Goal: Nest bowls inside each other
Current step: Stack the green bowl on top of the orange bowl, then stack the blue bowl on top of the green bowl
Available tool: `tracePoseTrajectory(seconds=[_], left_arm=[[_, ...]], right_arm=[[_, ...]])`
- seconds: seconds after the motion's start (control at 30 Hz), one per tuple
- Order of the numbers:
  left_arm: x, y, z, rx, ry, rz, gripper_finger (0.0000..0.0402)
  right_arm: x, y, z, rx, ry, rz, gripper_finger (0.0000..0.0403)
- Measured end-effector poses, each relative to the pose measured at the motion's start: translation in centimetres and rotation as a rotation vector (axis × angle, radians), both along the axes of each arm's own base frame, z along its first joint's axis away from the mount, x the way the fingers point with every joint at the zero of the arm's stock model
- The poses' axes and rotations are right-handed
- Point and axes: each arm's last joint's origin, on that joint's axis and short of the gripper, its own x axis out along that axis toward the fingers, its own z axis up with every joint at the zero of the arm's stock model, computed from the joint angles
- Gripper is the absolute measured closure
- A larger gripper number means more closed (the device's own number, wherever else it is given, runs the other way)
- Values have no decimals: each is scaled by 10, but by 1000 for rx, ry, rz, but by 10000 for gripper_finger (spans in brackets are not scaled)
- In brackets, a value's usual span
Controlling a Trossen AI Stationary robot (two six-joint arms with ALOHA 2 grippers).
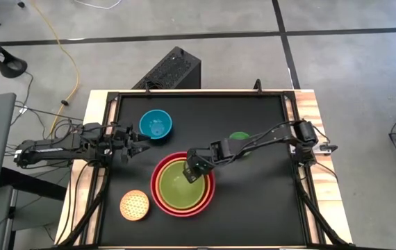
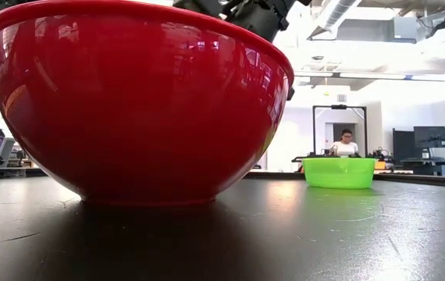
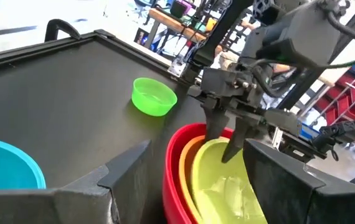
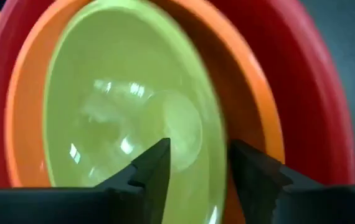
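A big red bowl (image 1: 158,194) rests on its base on the black table, with an orange bowl (image 4: 246,87) and a lime green bowl (image 1: 178,186) nested inside it. My right gripper (image 1: 195,171) hovers open over the stack's far rim, slanting down. Its fingers stand on either side of the lime bowl's rim (image 4: 218,149). A blue bowl (image 1: 155,124) stands at the far left, and my left gripper (image 1: 141,146) waits open and level beside it. A small green bowl (image 3: 154,96) sits at the far right. A pale dotted disc (image 1: 135,205) lies near the front left.
A raised frame (image 1: 281,94) runs round the black table. A black box (image 1: 171,69) stands beyond the far edge. People sit at desks in the room behind (image 2: 345,144). Bare tabletop lies to the right of the stack (image 1: 260,201).
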Motion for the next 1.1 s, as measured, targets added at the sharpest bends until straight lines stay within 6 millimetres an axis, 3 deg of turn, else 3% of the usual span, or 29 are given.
tracePoseTrajectory(seconds=[0.27, 0.43, 0.57, 0.67, 0.87, 1.1], left_arm=[[0, 0, 1, -11, -7, 1, 162], [0, 0, 1, -22, -8, 3, 162], [0, 0, 0, -37, -6, 9, 162], [0, 0, 0, -51, -2, 12, 162], [0, 0, 0, -81, -1, 14, 162], [0, 0, -3, -111, 22, 20, 162]], right_arm=[[-15, -20, 34, 102, -50, 47, 192], [-27, -37, 62, 45, -147, 45, 197], [-23, -57, 74, -30, -270, 31, 202], [-9, -78, 71, -66, -352, -1, 205], [20, -133, 41, -95, -452, -105, 211], [31, -192, 1, -98, -452, -212, 211]])
